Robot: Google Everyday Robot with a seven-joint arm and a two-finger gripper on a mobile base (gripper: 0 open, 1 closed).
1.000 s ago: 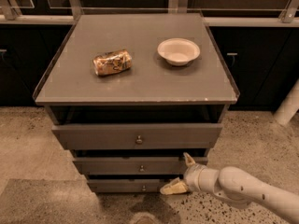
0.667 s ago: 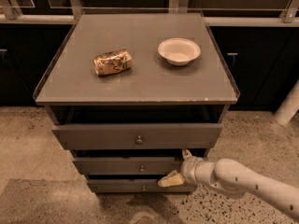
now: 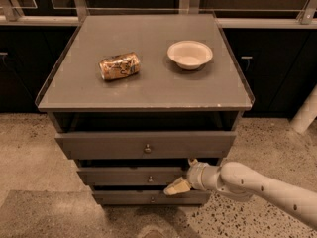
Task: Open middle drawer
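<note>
Hovering at middle drawer (image 3: 124, 175) front, below worktop (image 3: 148, 90) front edge, just right of knob (image 3: 150, 179): gripper (image 3: 182, 175), fingers spread. Step, seemingly: approach for grasp. Next: straddle knob, pinch, pull outward.

Views: one camera only.
Position: it stood above and in front of the cabinet (image 3: 148, 86), tilted downward.
Facing: it looked toward the drawer fronts, with the dark cupboards (image 3: 277, 68) behind.
Nearness: it was close; the cabinet filled the middle of the frame, and the floor (image 3: 29, 148) showed on either side.
Arm (image 3: 267, 190): it entered from the lower right corner.
Gripper (image 3: 182, 175): it sat low in the frame, fingers apart, at the right end of the middle drawer (image 3: 119, 176).
</note>
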